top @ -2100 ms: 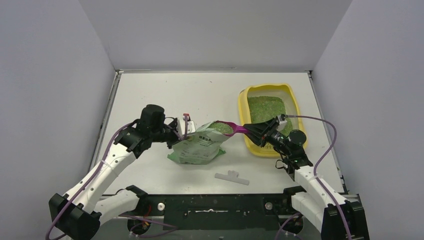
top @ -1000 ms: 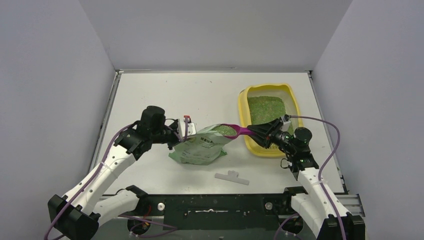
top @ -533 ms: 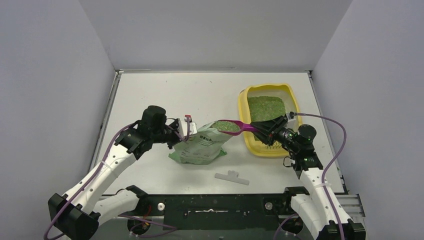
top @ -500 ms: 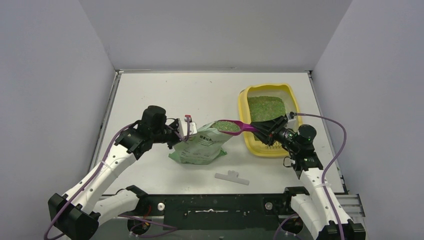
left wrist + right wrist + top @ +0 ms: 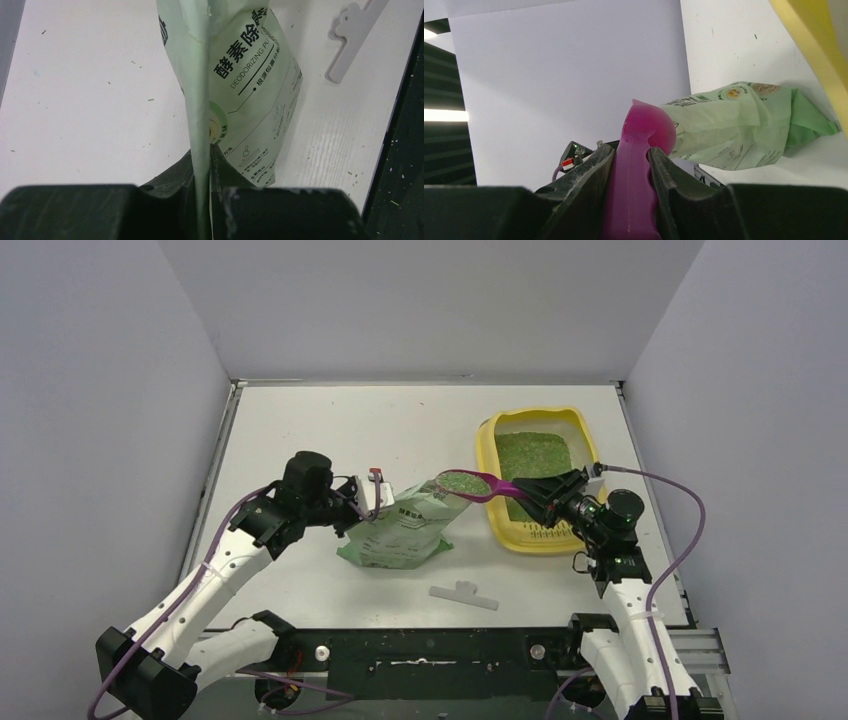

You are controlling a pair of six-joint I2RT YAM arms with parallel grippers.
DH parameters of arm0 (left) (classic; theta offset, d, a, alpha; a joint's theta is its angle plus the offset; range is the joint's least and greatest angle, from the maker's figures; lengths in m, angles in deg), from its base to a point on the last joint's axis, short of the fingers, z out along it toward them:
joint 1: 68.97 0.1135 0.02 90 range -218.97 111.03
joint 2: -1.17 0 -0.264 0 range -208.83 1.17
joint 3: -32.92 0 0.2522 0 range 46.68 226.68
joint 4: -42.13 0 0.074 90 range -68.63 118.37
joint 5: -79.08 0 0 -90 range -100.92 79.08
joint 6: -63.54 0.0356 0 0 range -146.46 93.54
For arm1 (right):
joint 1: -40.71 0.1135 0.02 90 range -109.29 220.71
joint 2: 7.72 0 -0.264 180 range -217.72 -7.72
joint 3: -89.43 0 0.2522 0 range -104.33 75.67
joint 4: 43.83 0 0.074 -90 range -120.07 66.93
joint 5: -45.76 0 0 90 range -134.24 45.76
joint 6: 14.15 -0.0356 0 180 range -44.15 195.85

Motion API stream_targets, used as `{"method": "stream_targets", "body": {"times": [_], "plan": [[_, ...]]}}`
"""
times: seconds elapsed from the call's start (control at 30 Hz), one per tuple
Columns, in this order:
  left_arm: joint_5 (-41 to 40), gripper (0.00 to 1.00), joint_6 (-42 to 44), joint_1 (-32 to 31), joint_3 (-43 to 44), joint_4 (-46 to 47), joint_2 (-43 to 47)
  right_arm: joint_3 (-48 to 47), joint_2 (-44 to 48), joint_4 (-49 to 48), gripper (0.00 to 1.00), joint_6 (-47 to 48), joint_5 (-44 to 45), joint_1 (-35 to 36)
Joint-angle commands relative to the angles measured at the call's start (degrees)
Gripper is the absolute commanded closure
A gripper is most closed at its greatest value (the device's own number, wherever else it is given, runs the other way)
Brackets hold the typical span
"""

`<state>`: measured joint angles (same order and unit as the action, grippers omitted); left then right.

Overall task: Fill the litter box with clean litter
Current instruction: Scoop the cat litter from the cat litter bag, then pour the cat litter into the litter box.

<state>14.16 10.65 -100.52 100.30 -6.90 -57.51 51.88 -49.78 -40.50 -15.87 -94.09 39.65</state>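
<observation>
- My left pincer [image 5: 372, 496] is clamped tight on the upper edge of the green bag [image 5: 398, 532]; in the left wrist view the bag's thin seam runs straight down between my two fingers [image 5: 167, 177], pressed from both sides
- The bag stands slumped on the table [image 5: 330, 430], with its printed face toward my bases and its raised end toward my right arm
- My right pincer [image 5: 535, 496] is closed around the handle of the magenta scoop [image 5: 492, 489]; in the right wrist view the handle fills the gap between my fingers
- The scoop's bowl is heaped with clean litter [image 5: 463, 481] and held off the table, between the bag's raised end and the litter box [image 5: 487, 455], just beside the box's left rim
- Whether the bowl touches the bag, I cannot tell
- The litter box lies on the right side of the table, its long sides running away from my bases and its slotted grille [image 5: 555, 532] at the near end
- More green granules cover the box's floor beyond the grille
- A flat white plastic piece [image 5: 464, 594] lies on the table in front of the bag, apart from it
</observation>
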Motion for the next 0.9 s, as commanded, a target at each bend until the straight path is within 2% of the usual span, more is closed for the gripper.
{"method": "stream_targets", "body": {"times": [0.0,0.53,0.67,0.87], "plan": [[0.3,0.92,-0.8,-0.3,1.4,1.0,1.2,-4.4,1.9,-2.9,1.00,-0.4,-1.5,-2.1],[-1.4,0.61,-2.2,-0.3,1.1,2.1,2.3,-6.8,0.0,-3.7,1.00,-0.6,-6.5,-13.0],[-4.7,0.47,-5.3,-0.2,1.4,3.7,2.3,-8.2,-2.9,-3.2,1.00,1.8,-8.7,-17.0],[-6.3,0.39,-7.4,-0.1,2.6,4.5,2.4,-11.2,-7.6,-1.4,1.00,6.6,-11.4,-23.7]]}}
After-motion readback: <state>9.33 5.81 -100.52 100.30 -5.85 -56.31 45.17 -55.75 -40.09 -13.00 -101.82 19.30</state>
